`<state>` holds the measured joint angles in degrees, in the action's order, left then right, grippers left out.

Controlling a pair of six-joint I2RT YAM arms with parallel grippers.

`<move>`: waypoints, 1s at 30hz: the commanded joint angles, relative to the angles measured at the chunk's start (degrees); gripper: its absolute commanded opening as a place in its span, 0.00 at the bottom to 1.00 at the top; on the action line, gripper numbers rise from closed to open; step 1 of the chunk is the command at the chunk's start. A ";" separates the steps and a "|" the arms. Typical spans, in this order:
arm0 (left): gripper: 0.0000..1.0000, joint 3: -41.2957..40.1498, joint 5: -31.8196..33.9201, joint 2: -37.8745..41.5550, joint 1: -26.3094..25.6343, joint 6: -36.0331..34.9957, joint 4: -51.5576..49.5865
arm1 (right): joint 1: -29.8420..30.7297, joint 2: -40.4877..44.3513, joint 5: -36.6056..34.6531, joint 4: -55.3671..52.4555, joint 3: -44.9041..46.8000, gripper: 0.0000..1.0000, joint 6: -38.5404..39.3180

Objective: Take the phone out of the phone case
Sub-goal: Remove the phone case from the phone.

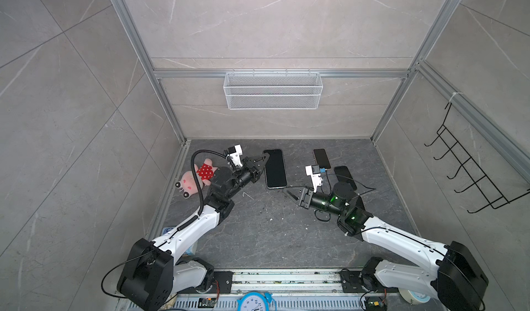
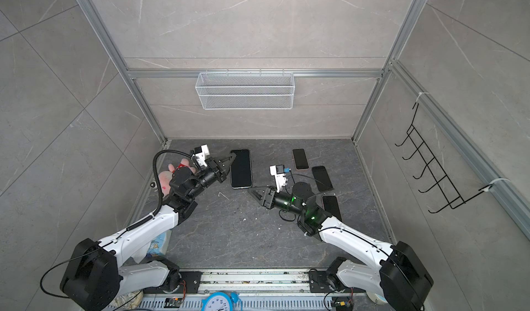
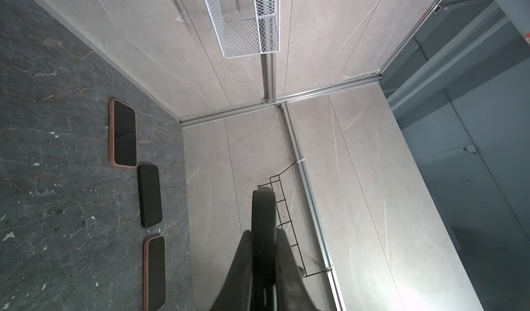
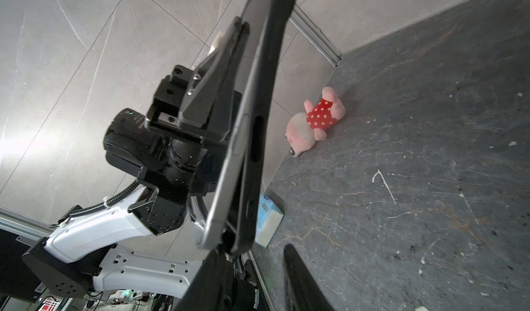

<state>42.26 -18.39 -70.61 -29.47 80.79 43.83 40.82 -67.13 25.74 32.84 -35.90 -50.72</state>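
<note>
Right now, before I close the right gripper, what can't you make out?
Whether right gripper touches cased phone: case corner overlaps one finger, right wrist view.
Nearest spare phone: partly under right arm, both top views.
Blue alarm clock: cut by bottom edge, both top views.

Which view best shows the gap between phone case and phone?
Right wrist: the phone case shows edge-on, splayed off the phone. Both top views show only the screen; left wrist, a dark edge in the left tool.
</note>
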 commanded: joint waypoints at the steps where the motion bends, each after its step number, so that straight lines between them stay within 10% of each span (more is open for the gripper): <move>1: 0.00 0.54 -1.74 2.10 -1.45 1.11 8.10 | 0.14 -1.47 -1.15 0.07 -1.53 0.35 -0.96; 30: 0.00 -5.70 1.15 0.76 -3.82 1.74 12.72 | -0.30 -1.80 0.74 7.69 -0.59 0.24 -5.85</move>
<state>36.69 -16.53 -70.67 -32.71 82.04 51.55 40.60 -68.86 26.39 36.51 -35.88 -55.96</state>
